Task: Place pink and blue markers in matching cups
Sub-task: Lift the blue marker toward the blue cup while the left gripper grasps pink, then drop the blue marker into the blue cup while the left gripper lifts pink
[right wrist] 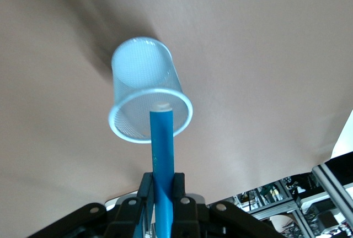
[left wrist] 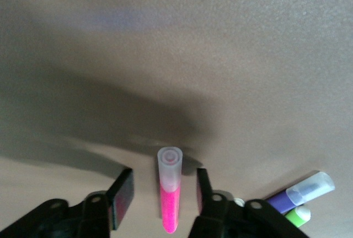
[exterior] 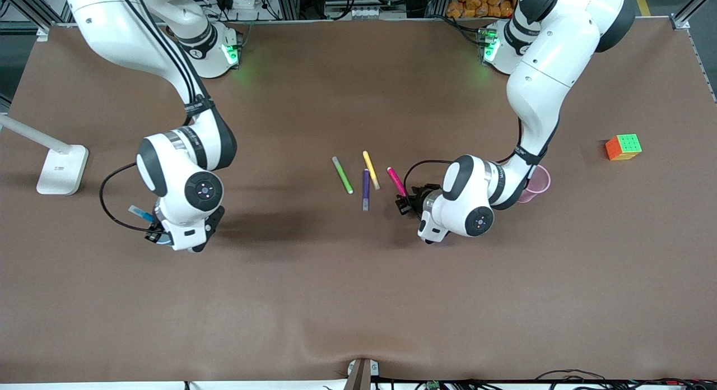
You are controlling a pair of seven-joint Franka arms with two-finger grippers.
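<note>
Right gripper (right wrist: pixel 160 191) clamps the blue marker (right wrist: pixel 162 155), tip over the mouth of the blue cup (right wrist: pixel 148 97) at the right arm's end of the tabletop (exterior: pixel 358 300). Left gripper (left wrist: pixel 164 194) is low on the tabletop, fingers (left wrist: pixel 122 194) straddling the pink marker (left wrist: pixel 170 194) with gaps either side. Pink cup (exterior: pixel 536 181) stands by the left arm.

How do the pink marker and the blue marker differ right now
The pink marker lies flat on the table between the left gripper's fingers, which have not met it; the blue marker is clamped in the right gripper. The pink one is beside the purple marker, while the blue one's tip points into the blue cup. Both are slim pens with a pale end.
</note>
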